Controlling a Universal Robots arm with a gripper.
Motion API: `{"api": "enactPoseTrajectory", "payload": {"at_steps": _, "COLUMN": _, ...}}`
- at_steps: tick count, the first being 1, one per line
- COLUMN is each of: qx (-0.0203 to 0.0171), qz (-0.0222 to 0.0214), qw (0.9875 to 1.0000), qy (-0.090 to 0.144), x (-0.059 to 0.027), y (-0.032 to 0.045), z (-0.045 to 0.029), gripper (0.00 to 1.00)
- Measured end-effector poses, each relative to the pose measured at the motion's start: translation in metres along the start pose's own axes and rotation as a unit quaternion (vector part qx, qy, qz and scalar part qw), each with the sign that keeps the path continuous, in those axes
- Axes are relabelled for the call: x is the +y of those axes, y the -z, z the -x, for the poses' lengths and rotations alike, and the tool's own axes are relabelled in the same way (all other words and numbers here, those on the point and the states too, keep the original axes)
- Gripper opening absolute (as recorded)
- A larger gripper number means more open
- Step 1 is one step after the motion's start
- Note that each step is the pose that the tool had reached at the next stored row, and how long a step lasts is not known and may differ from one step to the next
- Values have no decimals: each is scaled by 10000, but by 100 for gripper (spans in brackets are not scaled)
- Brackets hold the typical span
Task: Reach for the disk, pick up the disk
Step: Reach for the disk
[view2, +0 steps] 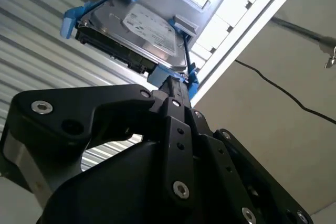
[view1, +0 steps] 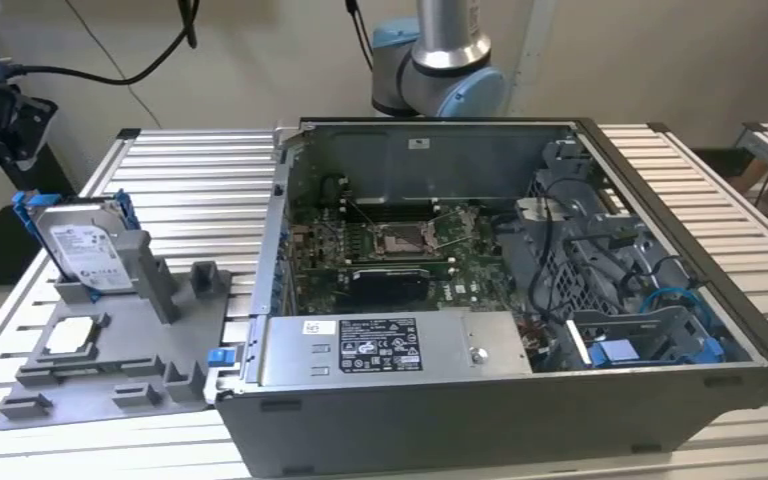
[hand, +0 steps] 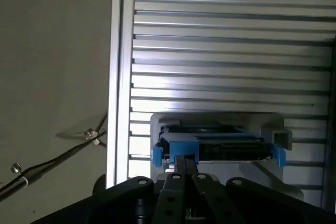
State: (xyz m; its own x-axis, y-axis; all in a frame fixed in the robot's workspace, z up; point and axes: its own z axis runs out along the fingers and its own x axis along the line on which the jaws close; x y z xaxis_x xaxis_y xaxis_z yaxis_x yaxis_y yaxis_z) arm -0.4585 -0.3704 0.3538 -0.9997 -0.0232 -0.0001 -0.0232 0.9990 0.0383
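Disk (view1: 84,245) stands on edge in a grey holder (view1: 104,355) on the table (view1: 197,160). My jaws look closed and empty, near its blue bracket (view2: 71,19). I judge it dense, rigid and shock-sensitive, best gripped across the bracketed sides.

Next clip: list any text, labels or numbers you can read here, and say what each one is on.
No text here can be read.
White label on the disk: print too small; also blurred in the second wrist view.
Black label and white sticker on the power supply: too small.
Small sticker on the computer case back wall: unreadable.
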Motion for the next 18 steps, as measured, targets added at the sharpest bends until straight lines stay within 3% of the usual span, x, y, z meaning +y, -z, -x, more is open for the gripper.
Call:
{"api": "enactPoseTrajectory", "payload": {"at_steps": 13, "qx": 2, "qz": 0, "qw": 10000, "qy": 16, "x": 5, "y": 1, "z": 23, "gripper": 0}}
{"api": "enactPoseTrajectory", "payload": {"at_steps": 18, "qx": 9, "qz": 0, "qw": 9998, "qy": 217, "x": 5, "y": 1, "z": 23, "gripper": 0}}
